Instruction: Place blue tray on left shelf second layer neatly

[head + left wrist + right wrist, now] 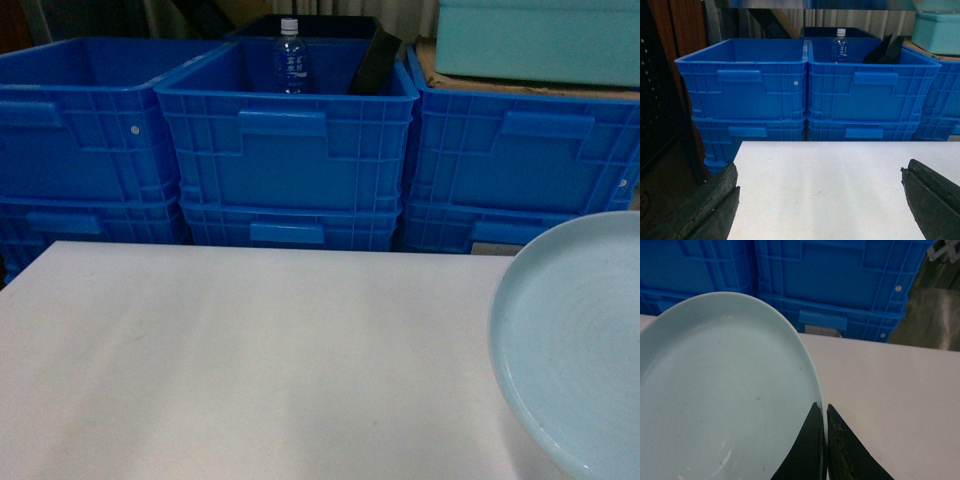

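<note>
Head view, hidden: the blue tray (pixel 575 340) is cut off by the right and bottom frame edges; neither gripper shows here, and no steel shelf can be made out.
Head view, surfaces: the tray is pale, glossy and round with a shallow raised rim, held above the right end of the matte white table (pixel 250 360).
Head view, backdrop: ribbed dark-blue crates (pixel 285 140) stand stacked in a row just behind the table's far edge; a clear water bottle (pixel 290 58) stands upright in the middle top crate, beside a black panel leaning inside it.
Head view, upper right: a teal box (pixel 540 38) sits on cardboard over the right-hand crates.
Head view, room: the table's left and centre lie bare up to the crate fronts.
Left wrist view, tool: the left gripper (pixel 822 200) is spread wide, its dark fingers (pixel 710 210) at the two lower corners with only tabletop between them, holding nothing.
Left wrist view, edges: the table's left edge drops to a dark gap beside a brown perforated panel.
Right wrist view, tool: the right gripper (pixel 825 440) has its two black fingertips pinched on the tray's right rim.
Right wrist view, cut off: the tray overruns the left and bottom edges; faint specks mark its smooth face.
Right wrist view, room: bare white table lies to the right of the rim.
</note>
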Available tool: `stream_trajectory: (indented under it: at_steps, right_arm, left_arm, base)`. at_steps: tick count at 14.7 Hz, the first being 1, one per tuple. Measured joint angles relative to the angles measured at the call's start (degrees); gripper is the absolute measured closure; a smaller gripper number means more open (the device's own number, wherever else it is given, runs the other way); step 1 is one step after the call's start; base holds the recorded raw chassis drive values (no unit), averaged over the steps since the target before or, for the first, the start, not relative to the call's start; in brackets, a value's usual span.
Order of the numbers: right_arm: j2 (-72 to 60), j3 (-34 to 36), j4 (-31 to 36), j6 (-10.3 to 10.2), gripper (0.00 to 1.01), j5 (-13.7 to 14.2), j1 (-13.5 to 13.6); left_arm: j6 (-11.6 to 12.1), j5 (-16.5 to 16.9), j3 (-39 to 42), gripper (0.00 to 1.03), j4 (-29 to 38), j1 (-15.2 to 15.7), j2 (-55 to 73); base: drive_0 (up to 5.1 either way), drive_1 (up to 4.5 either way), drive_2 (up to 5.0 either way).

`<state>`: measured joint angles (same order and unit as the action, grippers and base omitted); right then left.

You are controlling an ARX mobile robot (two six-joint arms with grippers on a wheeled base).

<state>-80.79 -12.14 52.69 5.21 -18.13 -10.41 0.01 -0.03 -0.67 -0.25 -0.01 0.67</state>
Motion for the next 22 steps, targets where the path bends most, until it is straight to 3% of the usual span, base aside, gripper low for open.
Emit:
stream_trajectory:
  at_steps: [4, 6, 7, 8, 11, 13, 15, 16, 19, 20, 22]
  right_arm:
    - [15.93, 0.90, -8.04, -3.41, 0.99, -0.09, 2.67]
    - [28.15, 1.46, -16.13, -5.73, 0.99, 0.83, 4.55]
    - [32.70, 1.90, -19.15, -5.81, 0.99, 1.22, 5.70]
    - [40.98, 2.56, -25.38, -6.29, 0.99, 2.34, 8.00]
    - [55.43, 5.68, -35.69, -6.29, 0.99, 6.23, 13.18]
    - [65.29, 8.37, -44.92, -6.23, 0.99, 10.12, 17.97]
    - [71.97, 9.42, -48.02, -5.57, 0.99, 14.45, 21.75]
    - [73.07, 9.68, -47.12, -5.14, 0.99, 15.30, 21.99]
    - [68.98, 10.03, -40.54, -3.98, 0.99, 15.61, 18.03]
    - [68.30, 10.03, -39.69, -3.63, 0.99, 17.29, 17.27]
    - [68.02, 10.03, -39.69, -3.26, 0.99, 17.66, 17.16]
  left_arm:
    - [0.00, 0.02, 0.00, 0.05, 0.00, 0.00, 0.00]
    - [0.00, 0.00, 0.00, 0.05, 0.00, 0.00, 0.00]
    - [0.02, 0.00, 0.00, 0.05, 0.00, 0.00, 0.00]
    - [0.02, 0.02, 0.00, 0.05, 0.02, 0.00, 0.00]
    - [0.02, 0.00, 0.00, 0.05, 0.00, 0.00, 0.00]
    - [0.02, 0.00, 0.00, 0.05, 0.00, 0.00, 0.00]
    - [0.02, 0.02, 0.00, 0.05, 0.00, 0.00, 0.00]
    - [0.00, 0.02, 0.00, 0.05, 0.00, 0.00, 0.00]
    - [0.00, 0.02, 0.00, 0.05, 0.00, 0.00, 0.00]
    - [0.00, 0.00, 0.00, 0.05, 0.00, 0.00, 0.00]
    - [0.02, 0.00, 0.00, 0.05, 0.00, 0.00, 0.00]
  base:
    - [0.0, 0.00, 0.0]
    - [0.0, 0.00, 0.0]
    - [0.0, 0.00, 0.0]
    - [0.0, 0.00, 0.0]
    - [0.0, 0.00, 0.0]
    - [0.0, 0.00, 0.0]
    - [0.0, 0.00, 0.0]
    - [0.0, 0.00, 0.0]
    - [0.0, 0.00, 0.0]
    - [0.0, 0.00, 0.0]
    - [0.0, 0.00, 0.0]
